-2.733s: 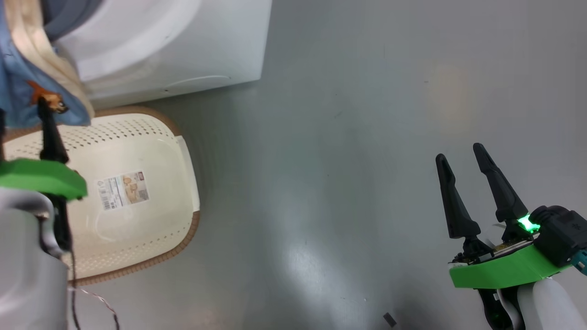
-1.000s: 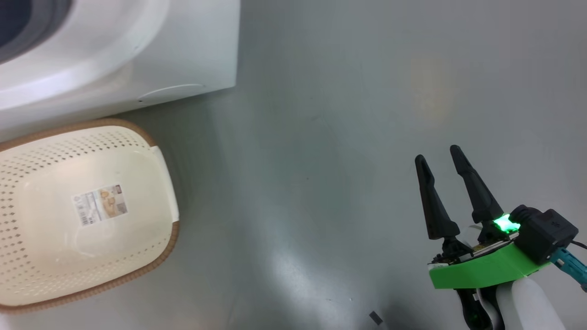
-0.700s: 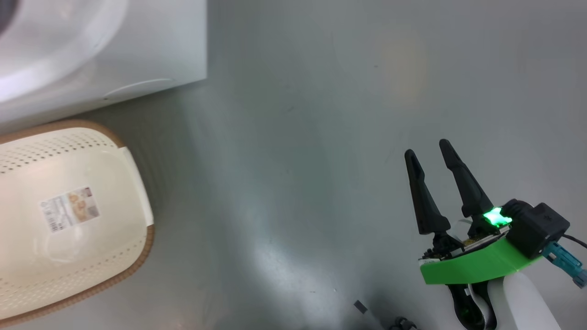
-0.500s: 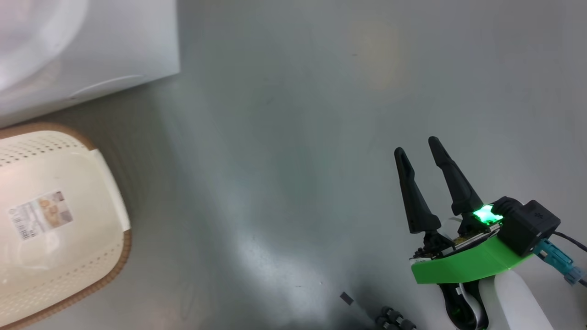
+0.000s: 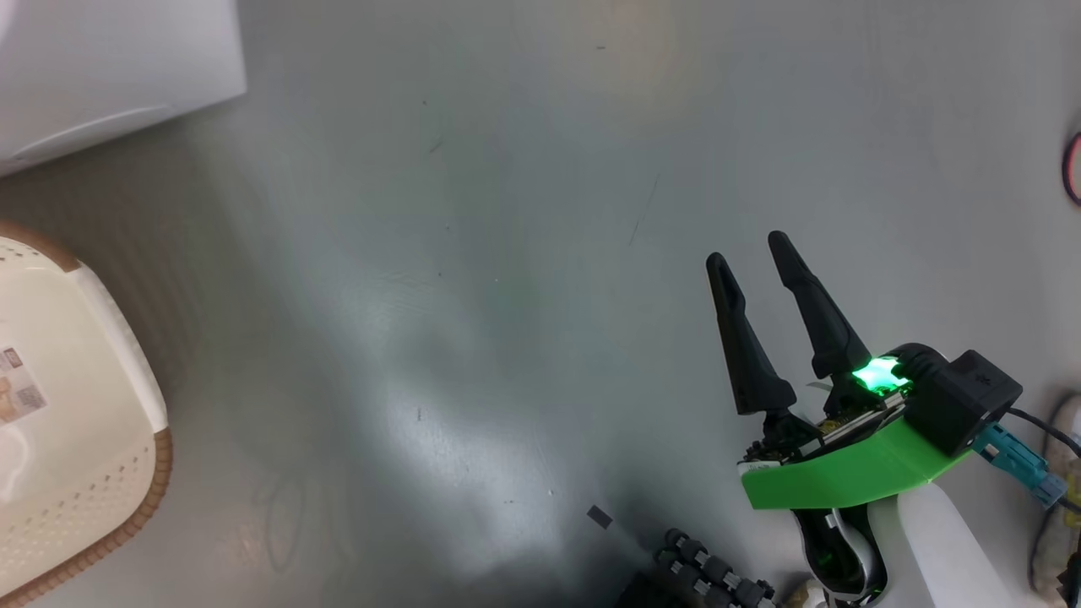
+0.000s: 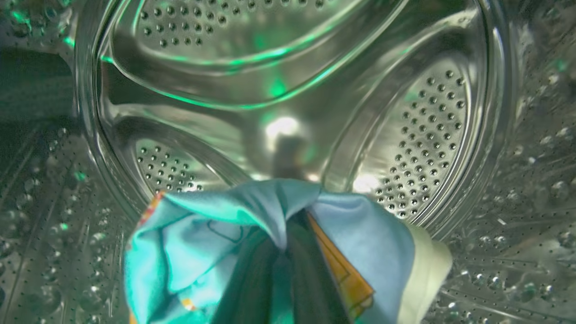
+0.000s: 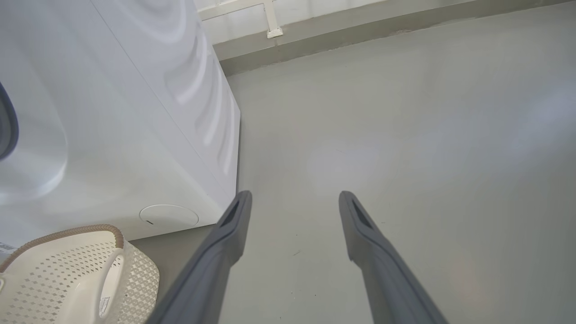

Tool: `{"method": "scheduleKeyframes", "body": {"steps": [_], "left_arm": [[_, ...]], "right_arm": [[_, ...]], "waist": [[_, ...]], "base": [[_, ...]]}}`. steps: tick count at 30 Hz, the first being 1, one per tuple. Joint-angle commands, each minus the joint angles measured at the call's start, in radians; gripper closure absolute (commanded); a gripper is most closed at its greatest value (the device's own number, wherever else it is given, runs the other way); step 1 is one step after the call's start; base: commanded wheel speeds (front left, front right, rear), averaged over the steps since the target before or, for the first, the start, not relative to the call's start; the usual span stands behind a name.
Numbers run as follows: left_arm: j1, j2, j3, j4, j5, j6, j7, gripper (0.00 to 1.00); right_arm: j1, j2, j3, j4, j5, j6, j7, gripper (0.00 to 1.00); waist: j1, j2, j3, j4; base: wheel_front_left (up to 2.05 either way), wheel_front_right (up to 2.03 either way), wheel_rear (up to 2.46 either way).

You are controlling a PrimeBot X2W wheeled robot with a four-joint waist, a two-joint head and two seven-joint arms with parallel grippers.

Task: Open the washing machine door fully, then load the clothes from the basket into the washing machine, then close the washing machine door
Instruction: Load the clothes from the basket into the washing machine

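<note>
In the left wrist view I look into the washing machine's perforated steel drum (image 6: 405,135). A bunch of light-blue clothes (image 6: 360,252) with orange print and a cream edge is wrapped round my left gripper (image 6: 288,252), which is shut on it inside the drum. The washing machine's white front (image 7: 112,135) stands at the left of the right wrist view. Its lower corner (image 5: 110,67) is at the head view's top left. The cream basket (image 5: 76,439) sits on the floor before it, its bare bottom showing. My right gripper (image 5: 747,249) hangs open over bare floor. The washing machine door is out of view.
Grey floor (image 5: 473,279) stretches to the right of the machine. A ribbed black cable (image 5: 709,578) lies at the head view's bottom edge, and a red ring (image 5: 1072,169) at the right edge. The round cap (image 7: 168,216) sits low on the machine's front, and a wall base (image 7: 360,31) runs behind.
The head camera has swung right, so machine and basket slid left in its picture. The left gripper with the clothes, earlier above the basket, has left the head view. Right gripper stays open.
</note>
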Motion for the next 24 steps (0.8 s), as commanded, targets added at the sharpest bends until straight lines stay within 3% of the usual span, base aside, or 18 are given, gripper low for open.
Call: {"method": "scheduleKeyframes", "body": {"steps": [1,5,12,13,14,15,16,17,24], "left_arm": [[-0.007,0.050,-0.003,0.017,0.014,0.014,-0.022,1.00],[0.007,0.033,-0.003,0.107,-0.004,0.017,-0.015,1.00],[0.001,0.005,-0.001,0.177,-0.063,-0.014,0.094,1.00],[-0.001,0.003,-0.002,0.178,-0.068,-0.016,0.102,0.95],[-0.002,-0.001,-0.001,0.180,-0.077,-0.022,0.112,0.64],[-0.002,-0.001,-0.001,0.180,-0.077,-0.022,0.112,0.64],[-0.002,-0.004,0.000,0.182,-0.085,-0.026,0.124,0.28],[-0.002,-0.005,0.001,0.181,-0.087,-0.023,0.126,0.00],[0.041,-0.034,0.002,0.159,-0.109,-0.032,0.056,0.00]], "right_arm": [[0.015,-0.001,0.020,-0.018,0.007,0.009,-0.005,0.00],[0.014,-0.002,0.018,-0.014,0.009,0.009,-0.005,0.00],[0.015,-0.009,0.005,-0.013,0.006,0.009,-0.005,0.00],[0.014,-0.009,0.004,-0.013,0.006,0.009,-0.005,0.00],[0.013,-0.010,0.003,-0.013,0.005,0.009,-0.005,0.00],[0.013,-0.010,0.003,-0.013,0.005,0.009,-0.005,0.00],[0.012,-0.010,0.001,-0.013,0.004,0.009,-0.005,0.00],[0.011,-0.010,0.000,-0.014,0.004,0.009,-0.005,0.00],[0.009,-0.019,-0.016,-0.020,-0.003,0.009,-0.005,0.00]], "waist": [[-0.0001,0.0000,0.016,-0.010],[-0.0001,0.0000,0.023,-0.006],[-0.0001,0.0000,0.018,0.011],[-0.0001,0.0000,0.018,0.013],[-0.0001,0.0000,0.017,0.016],[-0.0001,0.0000,0.017,0.016],[-0.0001,0.0000,0.016,0.020],[-0.0001,0.0000,0.016,0.023],[-0.0001,0.0000,-0.001,0.062]], "base": [[0.00,0.00,0.00],[0.00,0.00,0.00],[0.00,0.00,0.00],[0.00,0.00,0.00],[0.00,0.00,0.00],[0.00,0.00,0.00],[0.00,0.00,0.00],[0.00,0.00,0.00],[0.00,0.00,0.00]]}}
